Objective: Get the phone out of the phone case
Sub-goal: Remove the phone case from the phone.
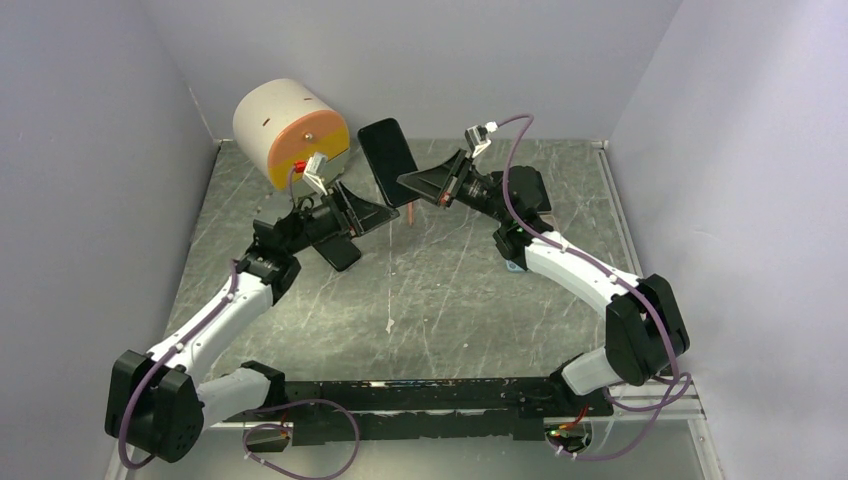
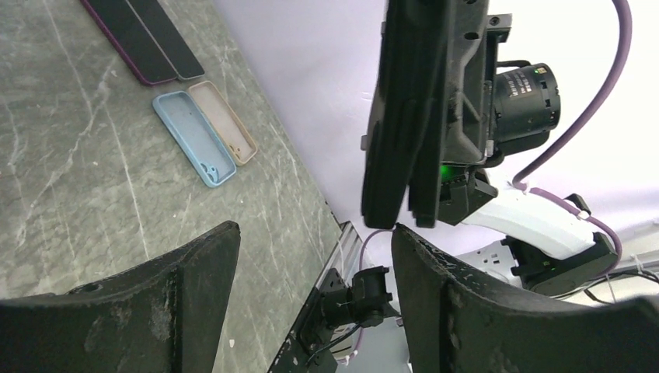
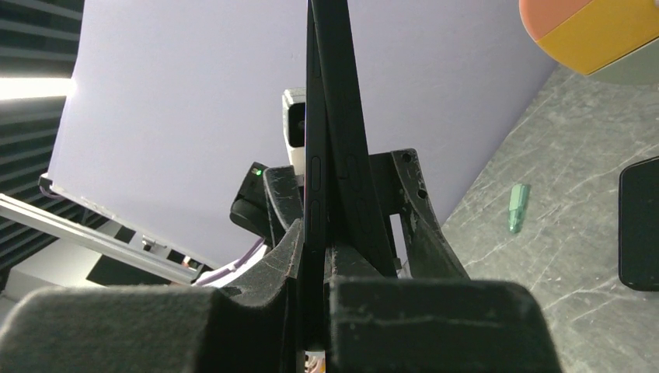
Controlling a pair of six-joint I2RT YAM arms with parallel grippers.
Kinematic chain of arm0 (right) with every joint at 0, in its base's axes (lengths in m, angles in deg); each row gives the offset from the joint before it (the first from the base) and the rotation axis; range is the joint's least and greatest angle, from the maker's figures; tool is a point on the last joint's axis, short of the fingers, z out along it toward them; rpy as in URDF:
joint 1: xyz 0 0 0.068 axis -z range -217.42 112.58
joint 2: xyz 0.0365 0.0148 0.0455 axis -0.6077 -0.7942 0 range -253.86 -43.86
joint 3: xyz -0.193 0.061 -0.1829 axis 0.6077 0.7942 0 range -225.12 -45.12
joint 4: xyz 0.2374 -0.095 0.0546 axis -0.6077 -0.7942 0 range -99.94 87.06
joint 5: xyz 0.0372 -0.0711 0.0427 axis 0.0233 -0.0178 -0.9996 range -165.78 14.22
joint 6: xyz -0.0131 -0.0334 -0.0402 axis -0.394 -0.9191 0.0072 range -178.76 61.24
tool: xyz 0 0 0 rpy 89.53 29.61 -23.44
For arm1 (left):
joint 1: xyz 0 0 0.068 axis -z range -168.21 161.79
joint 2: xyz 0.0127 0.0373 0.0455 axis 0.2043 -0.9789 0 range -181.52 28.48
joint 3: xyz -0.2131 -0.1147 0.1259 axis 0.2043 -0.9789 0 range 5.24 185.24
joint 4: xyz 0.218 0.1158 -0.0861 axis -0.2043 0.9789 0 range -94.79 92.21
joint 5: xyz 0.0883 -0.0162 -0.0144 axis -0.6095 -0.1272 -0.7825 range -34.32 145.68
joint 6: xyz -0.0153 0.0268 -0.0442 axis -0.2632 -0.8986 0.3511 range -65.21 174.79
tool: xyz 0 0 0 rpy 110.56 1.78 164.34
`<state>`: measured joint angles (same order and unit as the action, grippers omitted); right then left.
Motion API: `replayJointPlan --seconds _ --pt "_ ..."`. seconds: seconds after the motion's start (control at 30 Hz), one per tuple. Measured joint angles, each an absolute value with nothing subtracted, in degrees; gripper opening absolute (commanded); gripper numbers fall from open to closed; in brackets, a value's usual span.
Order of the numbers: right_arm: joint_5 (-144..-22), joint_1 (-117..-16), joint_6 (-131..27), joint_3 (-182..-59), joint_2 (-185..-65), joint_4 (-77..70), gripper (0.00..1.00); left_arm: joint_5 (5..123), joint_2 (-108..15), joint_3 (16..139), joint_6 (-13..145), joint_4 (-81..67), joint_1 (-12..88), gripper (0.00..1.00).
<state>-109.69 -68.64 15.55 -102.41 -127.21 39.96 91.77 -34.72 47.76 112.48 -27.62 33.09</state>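
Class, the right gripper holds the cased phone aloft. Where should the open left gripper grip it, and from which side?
Probably the left long edge of the cased phone near its lower end, pinched across its flat faces from the left: the right gripper clamps the other edge, and the slab is thin enough for the open left gripper.

the dark, flat phone in its case point(image 3: 336, 116) point(image 3: 342, 194) runs off the top edge of the right wrist view, its lower end hidden between the dark foam pads point(image 3: 256, 311) of the right gripper. edge-on, which layer is phone and which case cannot be told. a black flat slab point(image 3: 641, 225) is cut by the right edge; only a corner of the orange-and-yellow-faced cylinder point(image 3: 598, 35) shows. the small green object point(image 3: 514, 207) is too small to name. in the left wrist view, a purple-edged dark strip point(image 2: 128, 39) is cropped at the top.
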Motion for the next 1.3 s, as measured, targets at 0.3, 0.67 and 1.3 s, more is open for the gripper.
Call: replayJointPlan --seconds 0.3,0.67,1.3 --pt "-109.71 -68.77 14.82 -102.2 -127.19 39.56 0.0 91.95 -35.16 48.31 112.48 -29.02 33.57 0.64" --pt "-109.73 -68.99 14.17 -101.69 -126.05 38.93 0.0 89.79 -35.53 48.63 112.46 -28.8 33.7 0.63" --pt "-109.25 -69.96 10.45 -101.71 -125.22 36.52 0.0 90.18 -40.76 52.52 116.5 -35.82 33.85 0.03"
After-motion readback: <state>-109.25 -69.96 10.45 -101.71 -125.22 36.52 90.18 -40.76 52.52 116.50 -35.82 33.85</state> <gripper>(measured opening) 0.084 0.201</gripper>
